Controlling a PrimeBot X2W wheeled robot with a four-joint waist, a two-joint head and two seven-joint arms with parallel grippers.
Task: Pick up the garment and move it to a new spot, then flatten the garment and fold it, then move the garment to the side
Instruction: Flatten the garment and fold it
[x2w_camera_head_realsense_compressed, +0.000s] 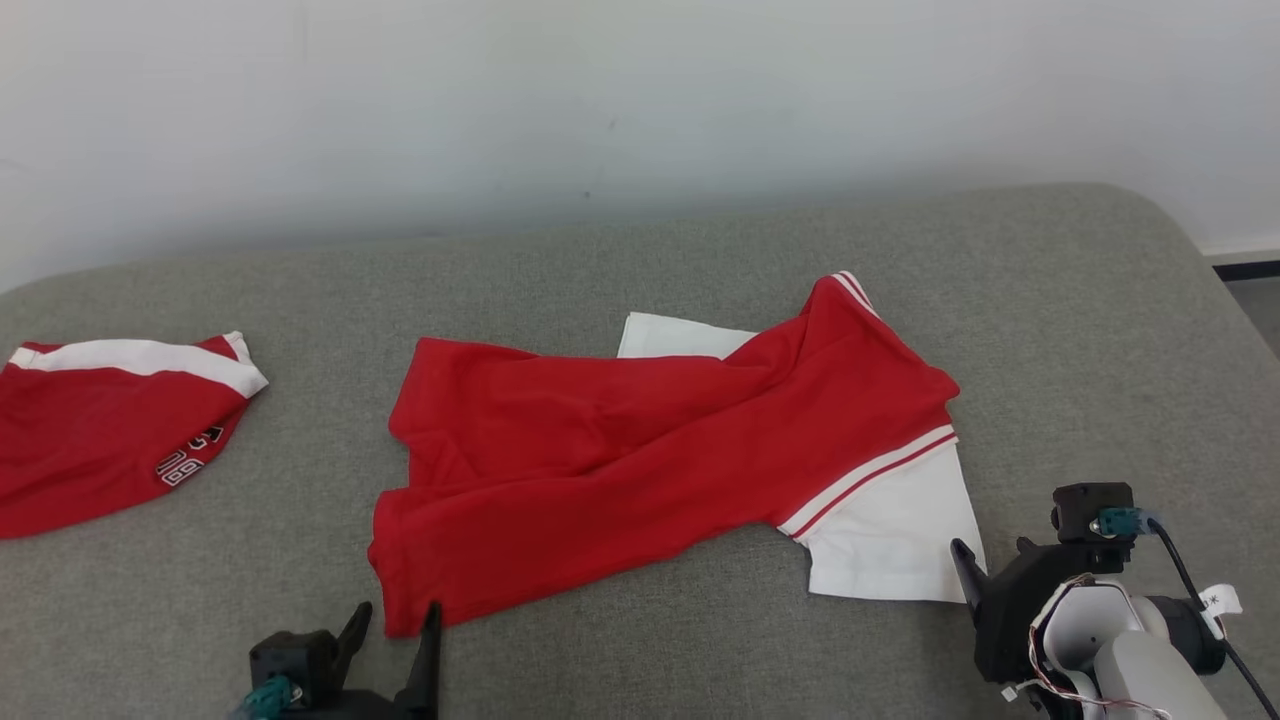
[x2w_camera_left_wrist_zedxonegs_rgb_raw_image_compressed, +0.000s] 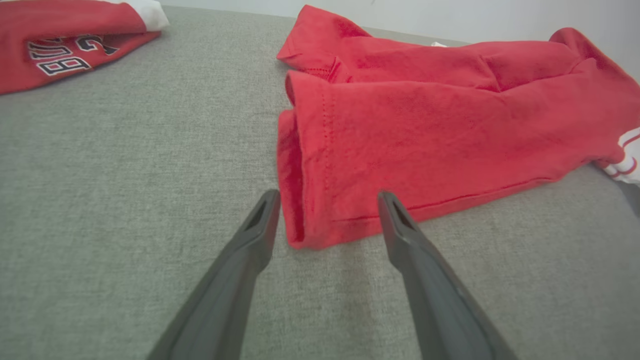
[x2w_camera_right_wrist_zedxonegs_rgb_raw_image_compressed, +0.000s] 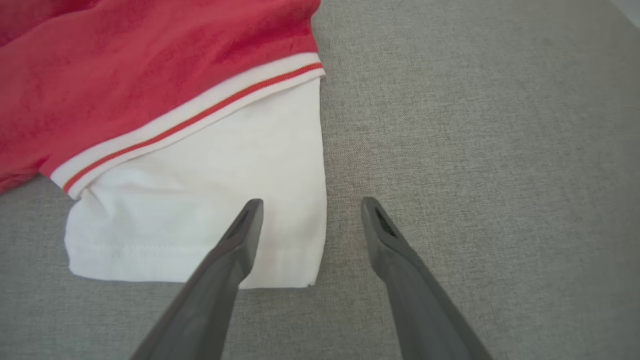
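"Folded yet?"

"No. The red garment (x2w_camera_head_realsense_compressed: 650, 450) lies rumpled on the grey cushion (x2w_camera_head_realsense_compressed: 700, 640). The left gripper (x2w_camera_head_realsense_compressed: 399, 607) and right gripper (x2w_camera_right_wrist_zedxonegs_rgb_raw_image_compressed: 312, 201) sit at its near corners, fingers spread, holding nothing. All 3 steps are left."

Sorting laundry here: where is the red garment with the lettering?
In the head view the lettered garment lies at the far left of the grey cushion, apart from the red-and-white garment at centre.

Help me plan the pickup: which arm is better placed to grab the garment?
Left, probably. The open left gripper frames the red hem corner of the garment between its fingers; the open right gripper straddles the edge of the white sleeve, half over cushion.
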